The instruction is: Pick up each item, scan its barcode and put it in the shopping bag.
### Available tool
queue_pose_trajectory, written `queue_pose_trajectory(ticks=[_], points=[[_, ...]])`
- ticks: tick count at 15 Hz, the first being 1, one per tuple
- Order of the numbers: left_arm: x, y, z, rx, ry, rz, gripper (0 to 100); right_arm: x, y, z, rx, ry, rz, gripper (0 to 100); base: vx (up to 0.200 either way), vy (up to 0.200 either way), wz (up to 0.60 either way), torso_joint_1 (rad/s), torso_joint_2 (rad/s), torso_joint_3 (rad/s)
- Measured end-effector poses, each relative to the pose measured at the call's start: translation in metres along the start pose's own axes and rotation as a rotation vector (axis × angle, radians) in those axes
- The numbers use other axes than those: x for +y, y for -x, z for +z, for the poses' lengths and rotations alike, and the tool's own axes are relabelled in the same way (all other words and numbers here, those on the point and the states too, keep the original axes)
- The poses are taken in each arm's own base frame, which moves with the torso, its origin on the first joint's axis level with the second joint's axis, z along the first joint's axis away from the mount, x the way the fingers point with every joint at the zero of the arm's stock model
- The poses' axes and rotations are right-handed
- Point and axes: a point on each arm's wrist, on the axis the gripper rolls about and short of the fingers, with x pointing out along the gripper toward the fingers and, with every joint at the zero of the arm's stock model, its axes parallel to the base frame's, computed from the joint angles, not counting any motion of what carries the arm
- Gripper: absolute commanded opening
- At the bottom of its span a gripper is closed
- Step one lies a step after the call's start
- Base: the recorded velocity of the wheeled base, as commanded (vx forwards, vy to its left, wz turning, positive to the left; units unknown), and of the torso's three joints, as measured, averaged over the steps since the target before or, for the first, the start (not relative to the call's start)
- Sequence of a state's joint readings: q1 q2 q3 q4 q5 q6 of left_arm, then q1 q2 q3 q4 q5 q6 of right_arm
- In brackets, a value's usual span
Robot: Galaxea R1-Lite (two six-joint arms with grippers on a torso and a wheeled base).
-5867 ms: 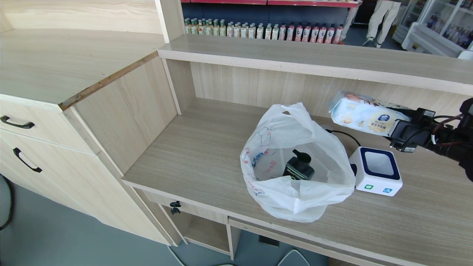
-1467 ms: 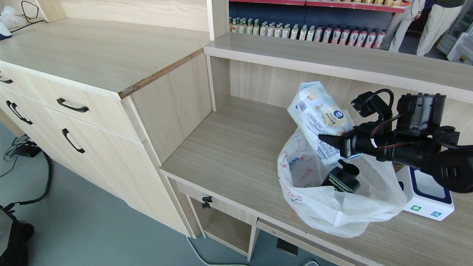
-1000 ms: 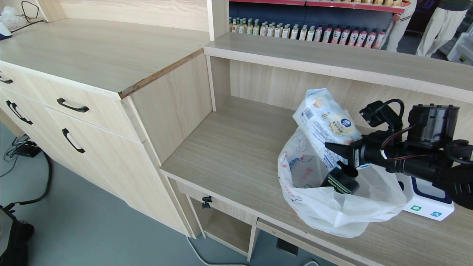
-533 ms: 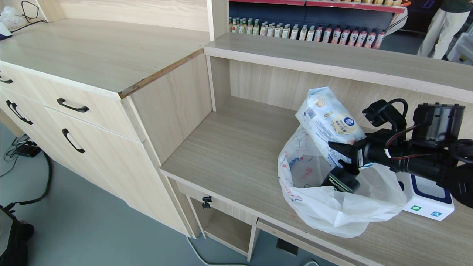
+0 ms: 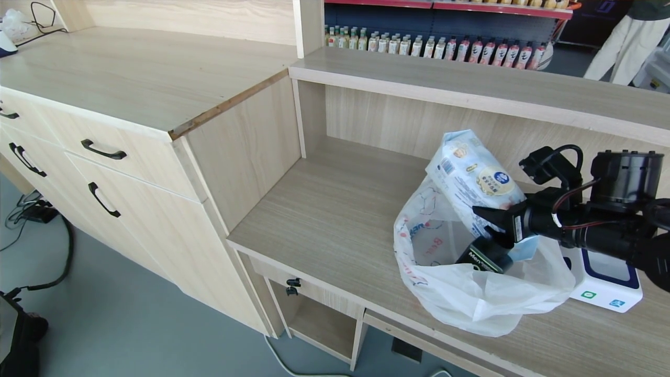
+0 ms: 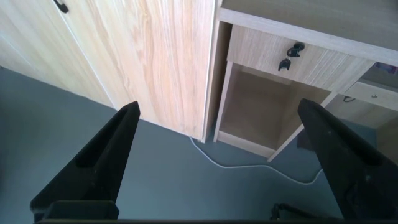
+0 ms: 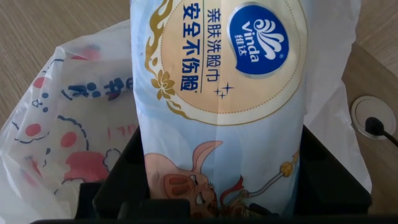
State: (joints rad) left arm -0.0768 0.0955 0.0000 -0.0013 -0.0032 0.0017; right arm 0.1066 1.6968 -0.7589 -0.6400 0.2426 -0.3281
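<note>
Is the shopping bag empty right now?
No, a black bottle sits inside the white shopping bag, and the right gripper holds a tissue pack at its mouth.

Wood grain, thin film, hard plastic
You're looking at a matt, pale wood-grain counter [image 5: 335, 209]. The shopping bag [image 5: 471, 303] is thin, crinkled, translucent white plastic. The tissue pack [image 5: 473, 175] is wrapped in smooth, glossy printed film (it catches the light). The scanner [image 5: 602, 288] is glossy white plastic, and the right end effector [image 5: 489, 225] is matt black.
</note>
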Motion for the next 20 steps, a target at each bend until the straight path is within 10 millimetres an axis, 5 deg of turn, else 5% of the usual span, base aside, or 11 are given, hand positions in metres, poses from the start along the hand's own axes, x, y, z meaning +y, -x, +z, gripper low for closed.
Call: queue_pose_trajectory(ticks=[20], points=[[0.0, 0.0, 0.0, 0.0, 0.0, 0.0, 100, -0.006, 0.009, -0.018, 0.168, -0.02, 0.015, 0, 0.0, 0.0, 0.0, 0.0, 0.0, 0.0]])
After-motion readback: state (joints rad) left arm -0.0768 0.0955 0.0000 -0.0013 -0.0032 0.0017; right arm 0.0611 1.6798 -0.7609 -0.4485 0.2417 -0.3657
